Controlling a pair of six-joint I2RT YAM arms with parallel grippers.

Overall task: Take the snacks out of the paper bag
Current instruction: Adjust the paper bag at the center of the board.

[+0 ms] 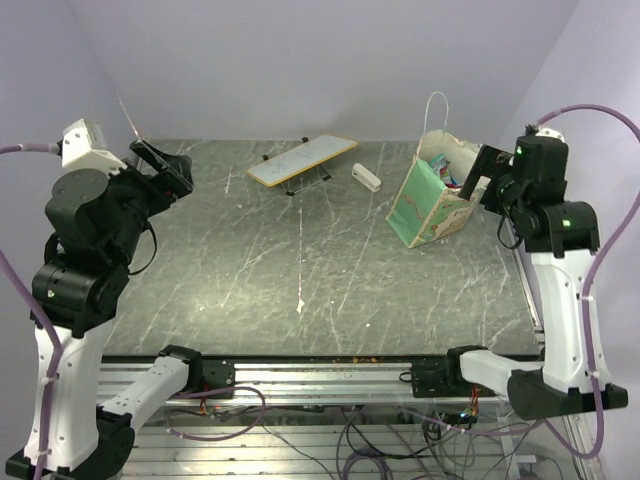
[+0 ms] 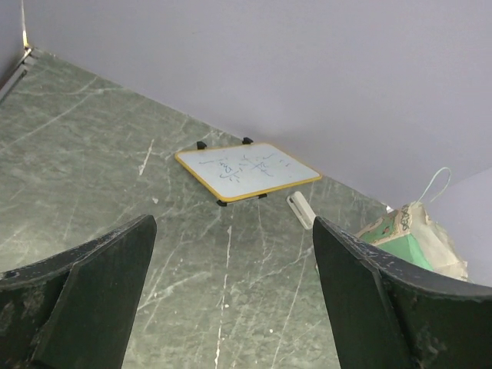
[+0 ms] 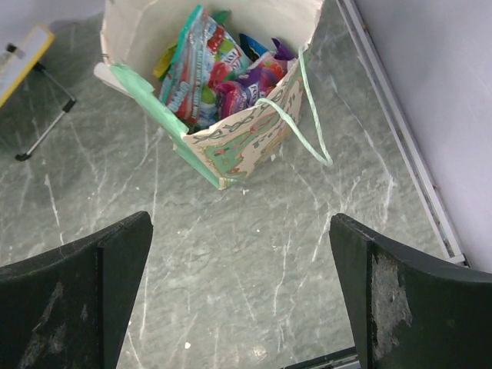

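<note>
The mint-green paper bag [image 1: 428,200] stands open at the table's far right, with a white cord handle up. In the right wrist view the bag [image 3: 238,146] holds several foil snacks [image 3: 219,73] in green, red/pink, purple and blue. My right gripper [image 3: 240,292] is open and empty, above bare table just short of the bag; from above it [image 1: 478,182] sits beside the bag's right side. My left gripper [image 2: 231,307] is open and empty, raised at the far left [image 1: 165,165]. The bag also shows in the left wrist view [image 2: 411,238].
A flat white board [image 1: 302,160] on black legs stands at the back centre, with a small white oblong object [image 1: 367,177] beside it. The table's right edge rail [image 3: 400,138] runs close by the bag. Walls close the back and sides.
</note>
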